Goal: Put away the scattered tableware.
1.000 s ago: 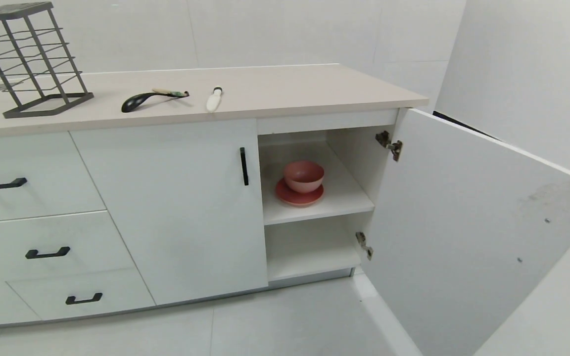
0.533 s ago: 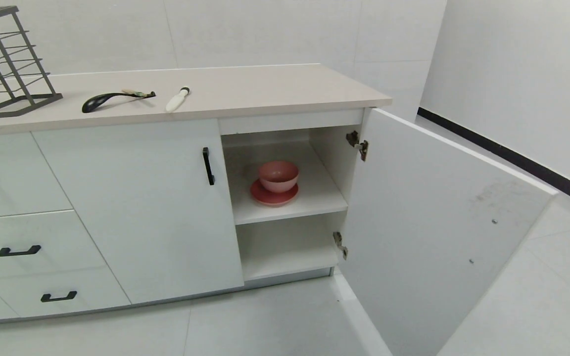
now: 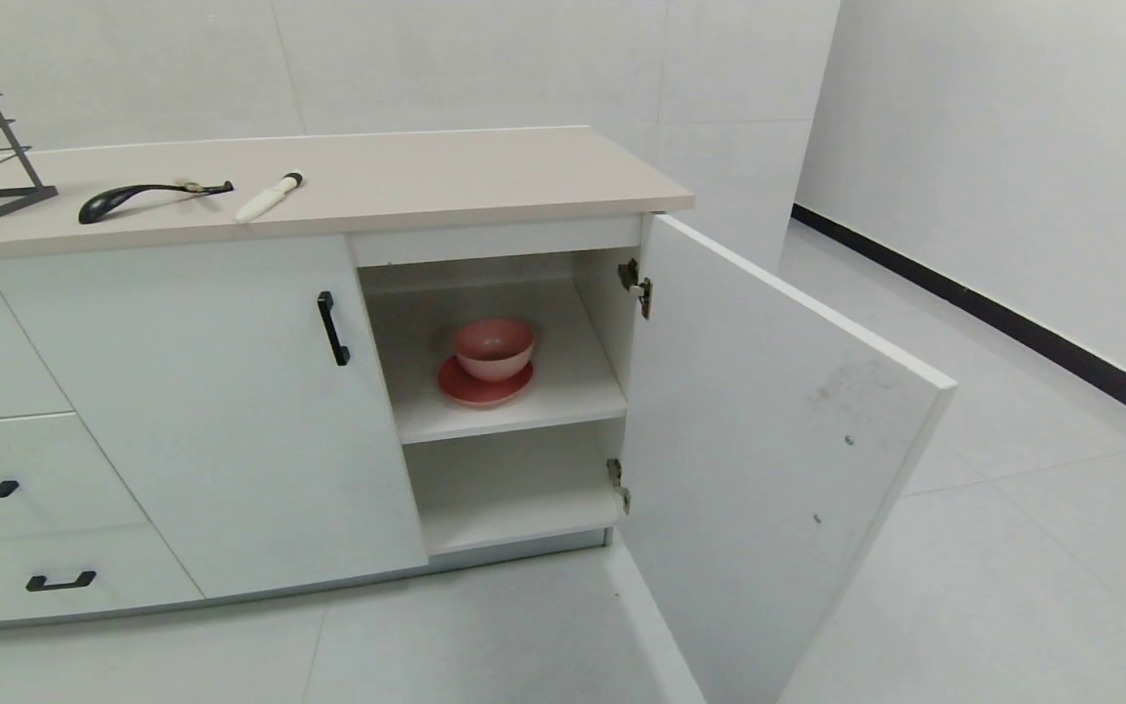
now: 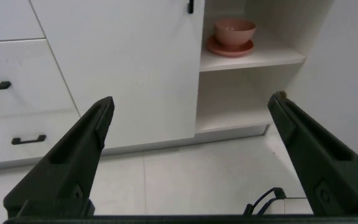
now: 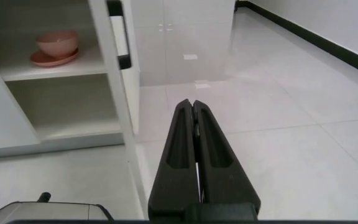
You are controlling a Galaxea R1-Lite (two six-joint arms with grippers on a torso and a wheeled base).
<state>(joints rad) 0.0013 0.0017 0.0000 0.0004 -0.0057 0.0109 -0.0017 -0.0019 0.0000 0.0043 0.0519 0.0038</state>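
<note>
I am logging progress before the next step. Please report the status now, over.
Left end effector open, right end effector shut, both empty. Bowl on plate inside cabinet; spoon and knife on countertop. Cabinet door wide open.

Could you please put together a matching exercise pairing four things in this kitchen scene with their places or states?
1 pink bowl
2 black spoon
3 right cabinet door
4 right gripper

A lying on the countertop
B swung open
C fingers pressed together
D on the red plate, upper shelf

Pairs: 1-D, 2-A, 3-B, 4-C.
</note>
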